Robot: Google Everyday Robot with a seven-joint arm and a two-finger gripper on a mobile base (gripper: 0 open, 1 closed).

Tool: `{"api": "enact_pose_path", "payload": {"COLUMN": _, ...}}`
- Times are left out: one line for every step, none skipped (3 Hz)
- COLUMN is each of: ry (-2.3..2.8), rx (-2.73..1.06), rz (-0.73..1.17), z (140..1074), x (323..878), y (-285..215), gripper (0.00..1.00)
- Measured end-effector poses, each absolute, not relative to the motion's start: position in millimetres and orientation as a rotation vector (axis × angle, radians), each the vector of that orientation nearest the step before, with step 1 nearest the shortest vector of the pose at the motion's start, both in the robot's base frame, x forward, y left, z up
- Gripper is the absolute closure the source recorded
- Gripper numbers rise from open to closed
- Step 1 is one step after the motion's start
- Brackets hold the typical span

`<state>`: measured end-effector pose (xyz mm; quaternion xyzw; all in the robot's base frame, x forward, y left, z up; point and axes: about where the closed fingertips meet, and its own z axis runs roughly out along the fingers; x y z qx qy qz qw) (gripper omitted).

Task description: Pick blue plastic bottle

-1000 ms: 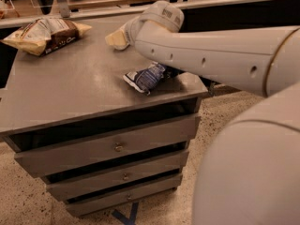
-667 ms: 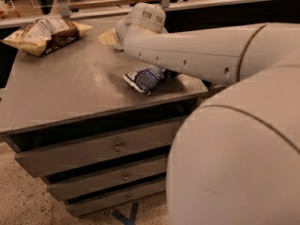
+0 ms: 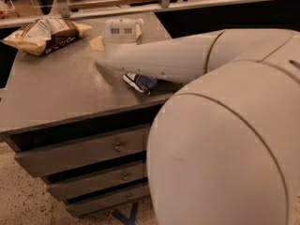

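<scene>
The blue plastic bottle does not show; it is hidden or out of view. My white arm reaches from the right across the grey table top. Its boxy end joint hangs over the back middle of the table. The gripper lies beyond that joint, its pale yellow fingers showing on either side of it. A dark blue-and-white foil snack bag lies near the table's front right edge, partly under the arm.
A yellow-and-brown chip bag lies at the back left corner. The gripper's pale yellow fingers peek out behind the arm's end joint. The table has three drawers in front. A railing and shelf run along the back.
The arm has swung left and nearer the camera, so its body now fills the right half of the view. The foil snack bag and chip bag have not moved.
</scene>
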<state>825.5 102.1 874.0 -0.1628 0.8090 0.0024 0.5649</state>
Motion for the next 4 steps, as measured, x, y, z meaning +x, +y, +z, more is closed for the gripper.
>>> {"api": "enact_pose_path", "payload": {"ry": 1.906, "rx": -0.356, "rz": -0.084, "z": 857.5, "x": 829.4, "y": 103.7, "gripper": 0.00}}
{"api": "enact_pose_path", "payload": {"ry": 1.895, "rx": -0.324, "rz": -0.191, "z": 848.5, "x": 835.5, "y": 94.5, "gripper": 0.00}}
{"api": "enact_pose_path", "payload": {"ry": 1.858, "rx": -0.301, "rz": -0.266, "z": 853.6, "x": 839.9, "y": 87.8, "gripper": 0.00}}
{"api": "enact_pose_path", "payload": {"ry": 1.809, "rx": -0.277, "rz": -0.287, "z": 870.8, "x": 845.6, "y": 84.4, "gripper": 0.00}}
